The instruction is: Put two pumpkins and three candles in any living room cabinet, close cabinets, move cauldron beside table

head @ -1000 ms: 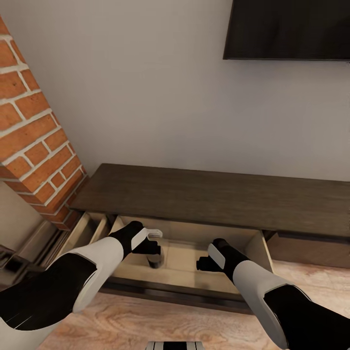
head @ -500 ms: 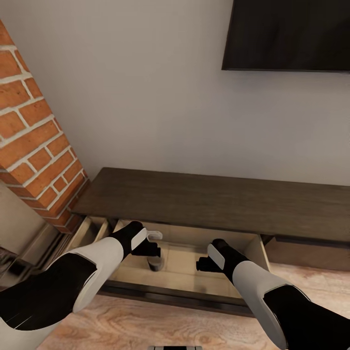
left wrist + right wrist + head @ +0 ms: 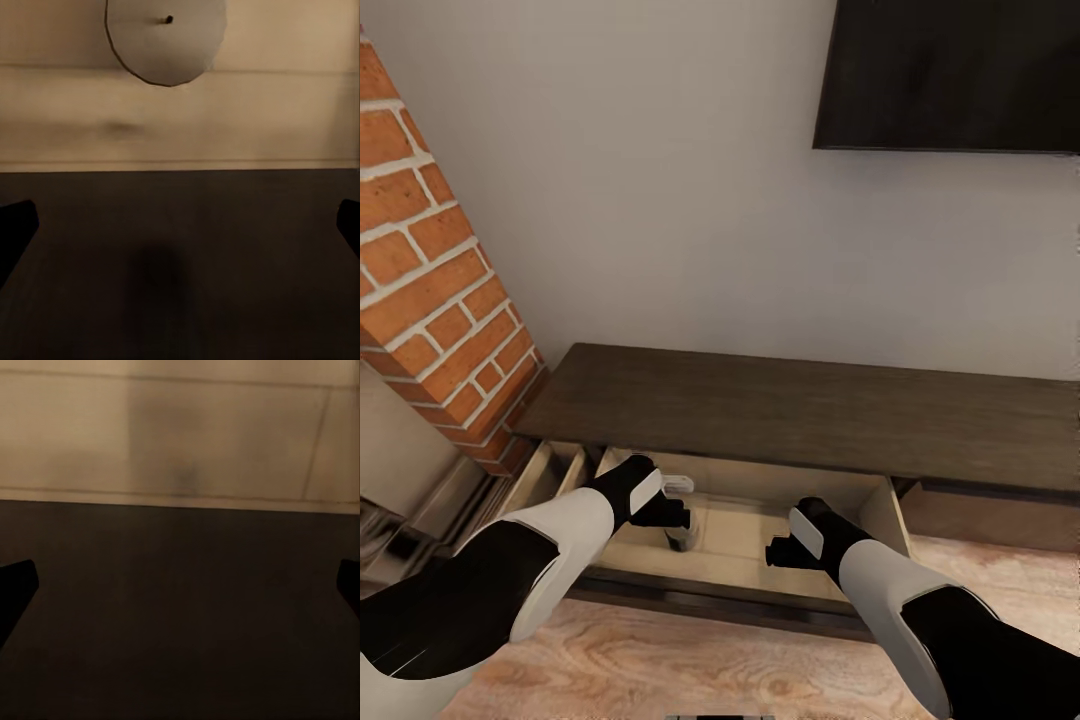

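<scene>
One short grey-brown candle (image 3: 166,39) with a tiny wick stands inside the open pale drawer (image 3: 745,535) of the long dark brown wooden cabinet (image 3: 810,415). The left gripper (image 3: 180,229) and right gripper (image 3: 180,585) hang over the drawer front, both spread wide and holding nothing. I think the drawer needs shutting, and more things need finding.

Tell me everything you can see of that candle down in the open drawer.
The candle is a short, stubby cylinder with a flat, pale grey-tan top and a tiny dark wick at its centre. It stands upright on the pale floor of the open drawer in the dark brown cabinet. From the head view the left gripper hangs close beside it; the wrist view shows its fingers spread wide, not touching the candle.
</scene>
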### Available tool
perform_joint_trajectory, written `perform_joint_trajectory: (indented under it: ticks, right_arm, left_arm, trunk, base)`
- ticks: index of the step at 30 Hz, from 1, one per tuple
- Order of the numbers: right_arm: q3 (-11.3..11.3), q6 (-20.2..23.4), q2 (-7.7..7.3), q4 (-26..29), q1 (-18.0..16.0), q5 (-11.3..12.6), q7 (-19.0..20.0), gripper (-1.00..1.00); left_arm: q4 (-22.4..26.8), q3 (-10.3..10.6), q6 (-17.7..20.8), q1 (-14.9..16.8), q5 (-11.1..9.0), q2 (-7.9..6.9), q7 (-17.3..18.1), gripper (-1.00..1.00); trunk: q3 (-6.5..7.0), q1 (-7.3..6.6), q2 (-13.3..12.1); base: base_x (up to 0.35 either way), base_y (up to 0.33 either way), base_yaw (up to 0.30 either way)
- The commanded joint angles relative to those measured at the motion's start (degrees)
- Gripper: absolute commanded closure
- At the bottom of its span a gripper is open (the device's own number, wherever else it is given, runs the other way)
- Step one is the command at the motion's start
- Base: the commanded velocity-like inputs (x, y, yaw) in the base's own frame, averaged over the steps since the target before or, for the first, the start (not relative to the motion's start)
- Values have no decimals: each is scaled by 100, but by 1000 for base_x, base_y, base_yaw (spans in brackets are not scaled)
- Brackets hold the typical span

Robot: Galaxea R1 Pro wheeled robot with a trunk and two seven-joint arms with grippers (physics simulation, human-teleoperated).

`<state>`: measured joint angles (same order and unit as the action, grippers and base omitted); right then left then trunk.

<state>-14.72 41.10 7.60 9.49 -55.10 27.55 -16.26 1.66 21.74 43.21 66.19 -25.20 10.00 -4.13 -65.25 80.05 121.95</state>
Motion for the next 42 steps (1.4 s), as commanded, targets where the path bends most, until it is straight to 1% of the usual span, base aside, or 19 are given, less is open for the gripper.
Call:
perform_joint_trajectory:
  ticks: [1,15,42]
  right_arm:
    - [-41,21,1,9,-1,57,-44,-100]
    - [-50,21,-1,9,-1,52,-36,-100]
    - [-41,24,-5,9,-1,70,-38,-100]
  left_arm:
    - [3,18,21,0,-61,0,-44,-100]
    - [16,15,-2,2,-55,0,-51,-100]
    - [28,24,3,-1,-52,0,-44,-100]
  trunk:
    - [-4,-3,2]
    - [-4,-3,2]
    - [481,-596,-1081]
  base:
    - [-161,0,0]
    - [-23,0,0]
    - [0,0,0]
